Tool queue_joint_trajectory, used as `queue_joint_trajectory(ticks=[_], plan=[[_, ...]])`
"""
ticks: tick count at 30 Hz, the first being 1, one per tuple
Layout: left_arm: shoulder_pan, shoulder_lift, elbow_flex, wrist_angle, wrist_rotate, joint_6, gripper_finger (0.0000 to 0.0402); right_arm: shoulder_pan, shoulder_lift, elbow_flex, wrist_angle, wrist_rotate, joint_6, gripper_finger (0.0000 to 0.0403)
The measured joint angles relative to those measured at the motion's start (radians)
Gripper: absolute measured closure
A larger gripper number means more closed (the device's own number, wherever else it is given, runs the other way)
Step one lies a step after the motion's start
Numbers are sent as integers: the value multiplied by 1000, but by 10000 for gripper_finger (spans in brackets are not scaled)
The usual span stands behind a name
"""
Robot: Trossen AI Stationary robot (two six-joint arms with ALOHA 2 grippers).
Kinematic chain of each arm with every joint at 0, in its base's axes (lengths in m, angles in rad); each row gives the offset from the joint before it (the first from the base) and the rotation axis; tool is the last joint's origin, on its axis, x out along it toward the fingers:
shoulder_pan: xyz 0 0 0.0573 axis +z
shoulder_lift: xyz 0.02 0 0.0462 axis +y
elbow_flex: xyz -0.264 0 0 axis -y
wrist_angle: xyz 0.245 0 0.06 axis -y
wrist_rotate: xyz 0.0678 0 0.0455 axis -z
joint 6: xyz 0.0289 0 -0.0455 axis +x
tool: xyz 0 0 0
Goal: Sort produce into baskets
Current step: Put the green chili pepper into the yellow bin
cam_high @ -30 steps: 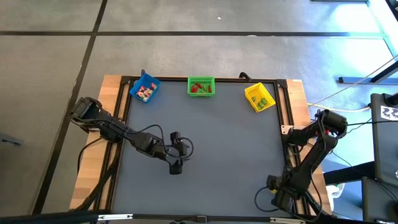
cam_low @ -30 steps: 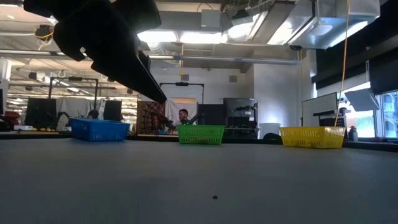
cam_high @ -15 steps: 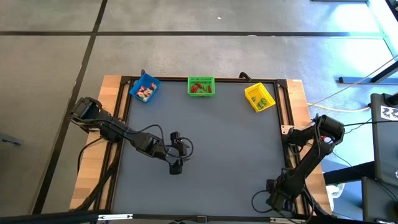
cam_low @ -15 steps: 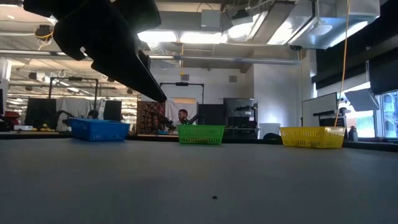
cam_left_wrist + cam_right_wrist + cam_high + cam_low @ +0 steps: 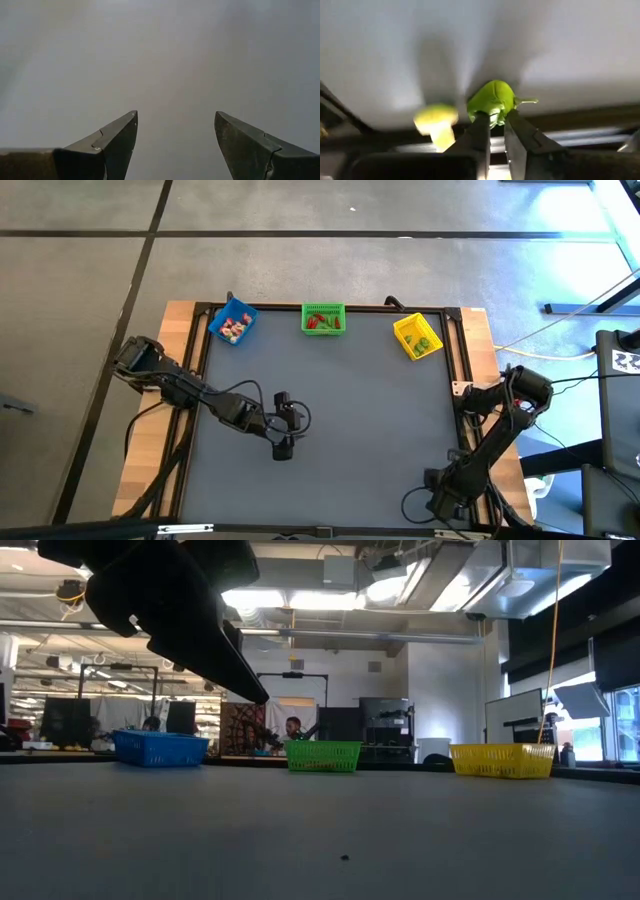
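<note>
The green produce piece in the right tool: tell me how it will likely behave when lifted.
The green produce piece looks rounded and smooth, so it may slip or swivel, since the right tool pinches only its edge. It keeps its shape between the closed fingers, so it is probably stiff. Being tiny beside the fingers, it is likely light.

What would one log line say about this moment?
right hand: shut on green produce piece, near table corner | left hand: open, empty, mid-table | baskets: far edge
</note>
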Motion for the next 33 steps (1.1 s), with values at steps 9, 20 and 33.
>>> queue_joint_trajectory(ticks=[9, 20, 33], plan=[[0, 0, 0, -4, 0, 6, 141, -92, -4, 92, -18, 226, -46, 387], [1, 0, 0, -5, 0, 17, 141, -219, -4, 106, -17, 361, -105, 386], [1, 0, 0, -6, 0, 24, 141, -313, -6, 106, -13, 393, -130, 281]])
